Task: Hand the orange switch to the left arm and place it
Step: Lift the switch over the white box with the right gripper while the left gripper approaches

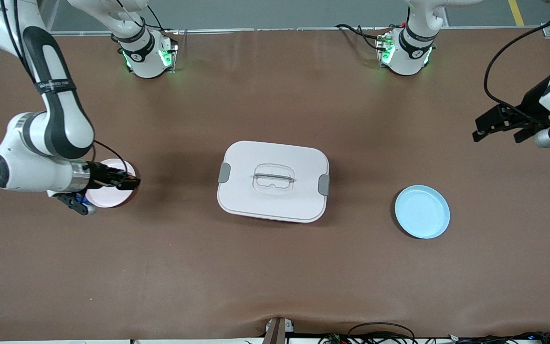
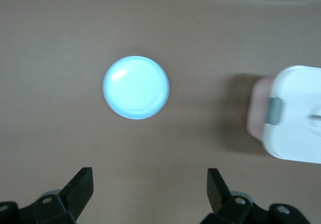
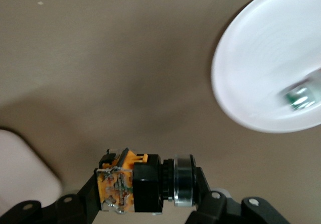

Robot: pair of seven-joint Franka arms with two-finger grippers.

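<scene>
- Your right gripper is closed on the orange switch — the right wrist view shows the black and orange body clamped between the jaws, its silver collar against one finger and its orange end against the other.
- In the front view that right gripper hangs over the pink plate near the right arm's end of the bench, so the switch is up in the air over that plate, not on it.
- A small white-and-green switch lies in the same plate; leave it alone, it is not your part.
- Your left gripper is wide open and holds nothing; it waits over the left arm's end of the bench, with the blue plate on the bench nearer the middle.
- The box sits mid-bench between the two plates, lid on and latches at both ends — it blocks the straight line between the arms.
- Expect the switch to be light, rigid and hard-shelled, with smooth plastic faces that could slip or twist in a narrow pinch.
- For the handover, I judge the middle to be the best hold: aim the left gripper at the black body, away from the right gripper's fingers.
- The orange end shows exposed metal terminals; they look delicate, so avoid squeezing there.
</scene>
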